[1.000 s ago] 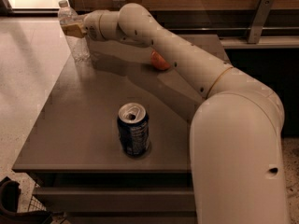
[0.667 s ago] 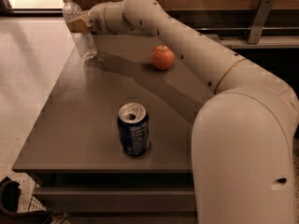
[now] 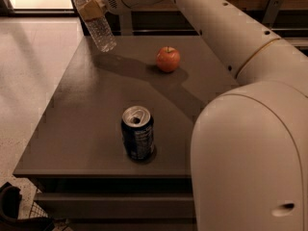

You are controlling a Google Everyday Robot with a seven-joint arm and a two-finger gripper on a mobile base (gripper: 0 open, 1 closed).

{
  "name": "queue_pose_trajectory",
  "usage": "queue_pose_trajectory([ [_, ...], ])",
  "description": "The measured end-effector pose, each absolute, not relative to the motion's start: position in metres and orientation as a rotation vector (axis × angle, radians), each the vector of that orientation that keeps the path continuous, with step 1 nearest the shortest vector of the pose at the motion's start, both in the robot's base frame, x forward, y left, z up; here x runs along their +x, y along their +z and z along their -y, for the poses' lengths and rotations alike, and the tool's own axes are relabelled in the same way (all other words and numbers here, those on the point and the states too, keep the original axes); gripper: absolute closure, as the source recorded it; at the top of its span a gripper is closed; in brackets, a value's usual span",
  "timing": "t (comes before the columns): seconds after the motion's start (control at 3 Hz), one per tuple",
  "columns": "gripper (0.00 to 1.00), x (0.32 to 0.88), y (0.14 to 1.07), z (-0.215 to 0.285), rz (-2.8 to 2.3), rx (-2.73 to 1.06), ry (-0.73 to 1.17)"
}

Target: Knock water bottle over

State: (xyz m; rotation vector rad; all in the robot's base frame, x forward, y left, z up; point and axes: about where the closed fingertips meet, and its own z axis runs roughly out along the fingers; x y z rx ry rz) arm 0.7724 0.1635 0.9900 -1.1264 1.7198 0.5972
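Note:
The water bottle (image 3: 98, 27) is a clear ribbed bottle at the table's far left corner. It is tilted, with its top leaning left and toward the top edge of the view. My gripper (image 3: 89, 8) is at the bottle's upper part, and its tan fingers (image 3: 88, 11) are closed around the label area. The bottle's base appears slightly off the tabletop, with its shadow apart from it. My white arm reaches in from the right across the back of the table.
A dark blue soda can (image 3: 137, 133) stands open near the front middle of the grey table (image 3: 72, 124). A red apple (image 3: 168, 59) lies at the back middle. The arm's large body fills the right side. Light floor lies to the left of the table.
The bottle stood upright at the far left corner. It is now tilted, and it has shifted right and up with the gripper. The can and the apple have not moved.

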Motion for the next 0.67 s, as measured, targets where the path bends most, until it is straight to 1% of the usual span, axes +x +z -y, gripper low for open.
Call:
queue_pose_trajectory([
  [0.33, 1.0, 0.761, 1.001, -0.153, -1.79, -1.219, 0.56],
  [0.67, 1.0, 0.741, 0.99, -0.152, -1.885, -1.35, 0.527],
])
